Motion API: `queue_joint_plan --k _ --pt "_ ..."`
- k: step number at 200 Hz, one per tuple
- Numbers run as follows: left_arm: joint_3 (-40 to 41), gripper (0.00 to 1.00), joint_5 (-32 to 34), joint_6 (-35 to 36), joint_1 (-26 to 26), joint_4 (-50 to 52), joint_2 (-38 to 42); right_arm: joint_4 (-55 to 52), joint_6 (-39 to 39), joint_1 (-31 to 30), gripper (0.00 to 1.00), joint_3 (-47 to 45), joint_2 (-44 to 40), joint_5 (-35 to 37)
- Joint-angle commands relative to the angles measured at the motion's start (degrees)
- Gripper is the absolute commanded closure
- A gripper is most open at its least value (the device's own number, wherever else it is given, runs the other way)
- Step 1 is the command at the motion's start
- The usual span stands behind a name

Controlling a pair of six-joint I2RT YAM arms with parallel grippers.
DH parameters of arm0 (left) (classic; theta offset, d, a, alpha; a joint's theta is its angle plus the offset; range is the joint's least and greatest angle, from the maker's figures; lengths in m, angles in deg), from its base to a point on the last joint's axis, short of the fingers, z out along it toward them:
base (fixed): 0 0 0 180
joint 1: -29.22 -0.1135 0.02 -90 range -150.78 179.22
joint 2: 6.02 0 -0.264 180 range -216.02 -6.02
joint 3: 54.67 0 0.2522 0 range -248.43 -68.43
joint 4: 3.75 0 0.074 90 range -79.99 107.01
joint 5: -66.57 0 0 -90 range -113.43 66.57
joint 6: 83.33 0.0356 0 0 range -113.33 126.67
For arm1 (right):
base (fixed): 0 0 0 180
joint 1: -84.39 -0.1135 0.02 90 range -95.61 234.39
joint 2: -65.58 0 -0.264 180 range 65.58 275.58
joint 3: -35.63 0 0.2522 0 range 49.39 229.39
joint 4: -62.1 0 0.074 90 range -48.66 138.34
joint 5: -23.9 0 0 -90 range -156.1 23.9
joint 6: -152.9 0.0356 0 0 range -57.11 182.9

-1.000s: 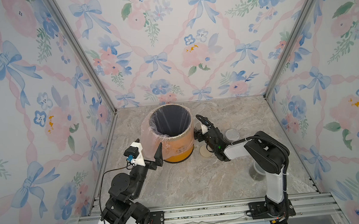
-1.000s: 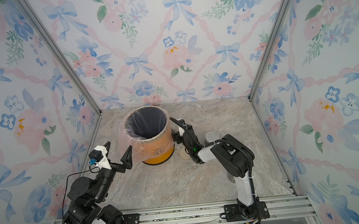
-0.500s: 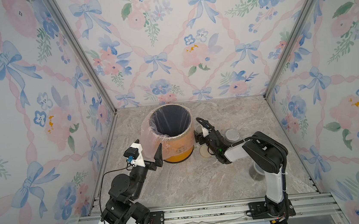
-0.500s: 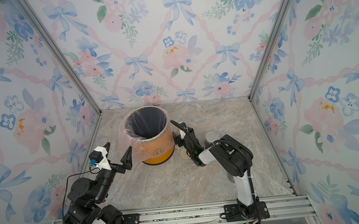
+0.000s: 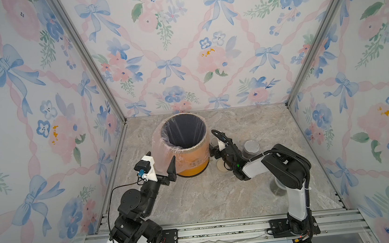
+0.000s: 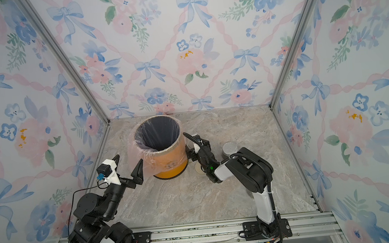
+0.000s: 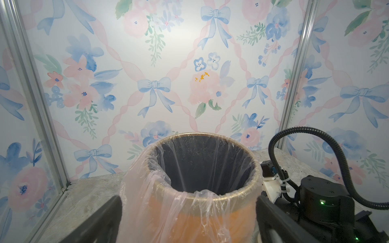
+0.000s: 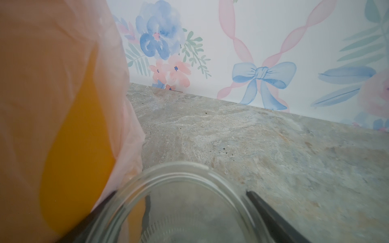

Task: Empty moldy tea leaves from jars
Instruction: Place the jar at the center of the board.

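Observation:
An open clear jar sits between the fingers of my right gripper, close to the orange bin. The jaws stand open, flanking its wall, with a thin gap at one finger. I see only the table through the glass. In both top views the right gripper is low beside the bin, mostly hiding that jar. A grey-lidded jar with dark tea leaves stands further right. My left gripper hangs open before the bin.
A beige lid lies flat on the table under the right wrist. Another clear jar stands half hidden behind the right arm's base link. Dark crumbs dot the marble table. The plastic liner drapes over the bin's rim.
The right gripper has come down beside the bin with the jar, and its jaws have parted from the jar's wall. The left arm has not moved.

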Motion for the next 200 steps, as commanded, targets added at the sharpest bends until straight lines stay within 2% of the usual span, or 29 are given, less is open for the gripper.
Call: queue_joint_plan --k 1,21,97,159,200 --pt "0.29 0.02 0.39 1.33 -0.27 -0.50 0.58 2.16 0.14 -0.89 0.04 0.51 -0.57 0.32" --pt "0.26 0.02 -0.03 1.33 -0.27 -0.40 0.11 1.99 -0.11 -1.01 0.00 0.44 -0.94 0.63" --pt "0.19 0.02 0.93 1.32 -0.23 -1.07 -0.65 1.78 0.13 -0.60 0.03 -1.39 -4.96 1.16" --pt "-5.78 0.02 -0.84 -0.81 -0.28 3.88 -3.37 -6.27 0.53 0.69 0.03 -2.70 -15.47 1.15" --pt "-9.84 0.02 3.38 -0.53 -0.36 8.84 -6.57 -16.82 2.89 1.64 0.03 -4.87 -27.82 2.51"
